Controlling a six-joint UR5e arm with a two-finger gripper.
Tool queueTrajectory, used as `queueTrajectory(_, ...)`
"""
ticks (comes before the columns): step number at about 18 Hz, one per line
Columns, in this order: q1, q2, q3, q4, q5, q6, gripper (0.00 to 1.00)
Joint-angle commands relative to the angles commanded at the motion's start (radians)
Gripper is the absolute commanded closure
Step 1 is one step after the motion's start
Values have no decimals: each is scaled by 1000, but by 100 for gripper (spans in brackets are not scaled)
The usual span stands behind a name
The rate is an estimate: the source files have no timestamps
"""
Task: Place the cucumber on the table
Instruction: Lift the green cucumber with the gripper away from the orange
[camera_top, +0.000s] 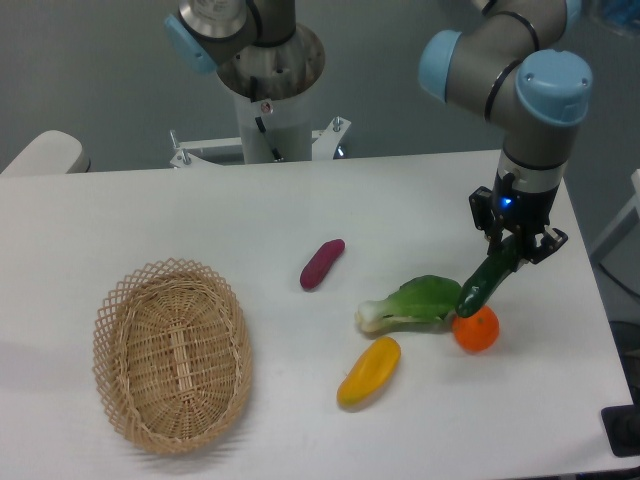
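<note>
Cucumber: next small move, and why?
Probably shift it toward bare table before lowering: the end effector holds the cucumber tilted, its lower tip over the orange and beside the bok choy.

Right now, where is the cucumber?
The cucumber hangs tilted in the gripper at the right of the table, its lower end just above the orange and beside the bok choy.
</note>
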Motion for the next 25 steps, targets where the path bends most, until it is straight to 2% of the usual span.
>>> queueTrajectory(7, 8, 2, -8, 2, 2, 8, 78)
queueTrajectory(11, 32, 11, -37, 3, 3, 72, 78)
queueTrajectory(15, 60, 15, -93, 12, 3, 184, 78)
queueTrajectory(22, 124, 14, -146, 20, 0, 463, 78)
queueTrajectory(25, 118, 15, -190, 21, 2, 511, 78)
